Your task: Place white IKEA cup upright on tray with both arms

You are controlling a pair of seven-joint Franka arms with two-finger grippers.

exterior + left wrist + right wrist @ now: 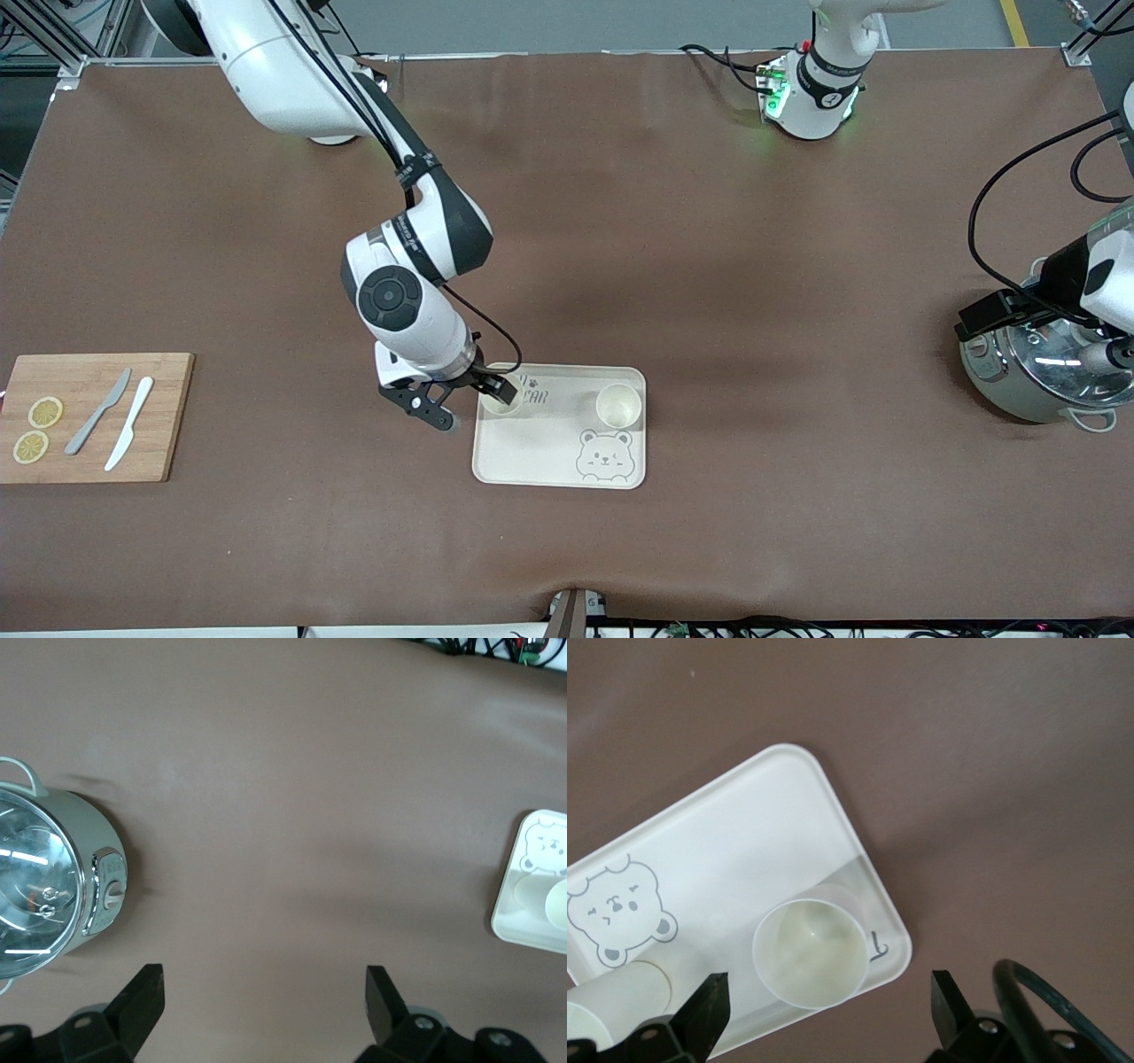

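Note:
The cream bear tray (560,443) lies near the middle of the table. Two white cups stand upright on it. One cup (618,405) is at the tray's corner toward the left arm's end. The other cup (503,399) is at the corner toward the right arm's end. My right gripper (468,400) is open and hangs just over that cup. In the right wrist view the cup (808,945) stands free on the tray (744,833) between the spread fingers (702,1013), with the second cup (607,1005) at the edge. My left gripper (264,997) is open and empty over bare table beside the pot.
A pale grey-green pot with a glass lid (1041,372) stands at the left arm's end, under the left arm (1099,275); it also shows in the left wrist view (44,877). A wooden cutting board (89,416) with lemon slices and two knives lies at the right arm's end.

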